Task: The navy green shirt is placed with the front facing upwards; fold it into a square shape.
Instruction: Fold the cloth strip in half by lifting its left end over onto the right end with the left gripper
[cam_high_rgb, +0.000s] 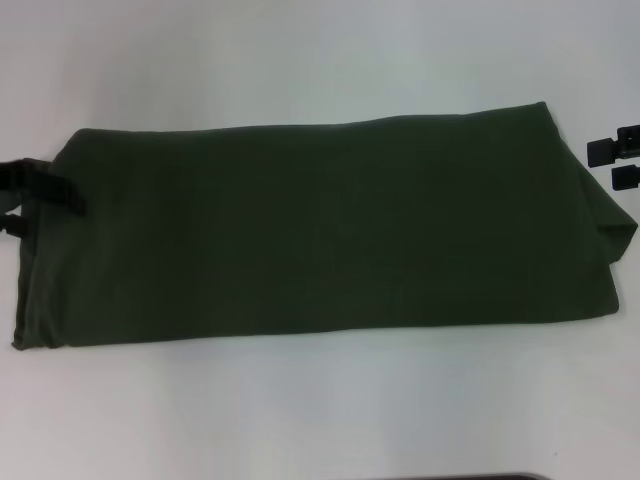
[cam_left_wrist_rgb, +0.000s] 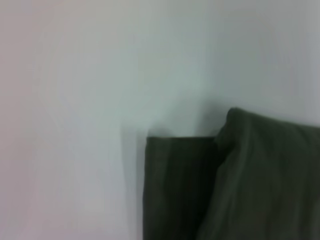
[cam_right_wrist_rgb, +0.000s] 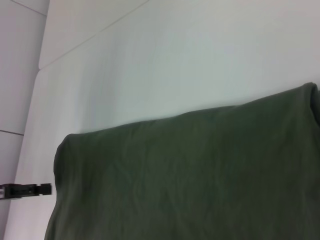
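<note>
1. The navy green shirt lies flat across the middle of the white tabletop, folded into a long band running from the robot's left to its right, plain green side up, no lettering showing.
2. The left claw sits at the shirt's left end, one black finger lying over the cloth edge; it is open and does not grip the fabric.
3. The right claw hovers just beside the shirt's right end, its two black fingertips parted with a small gap, holding nothing.
4. The left wrist view shows a layered, folded shirt corner against the tabletop.
</note>
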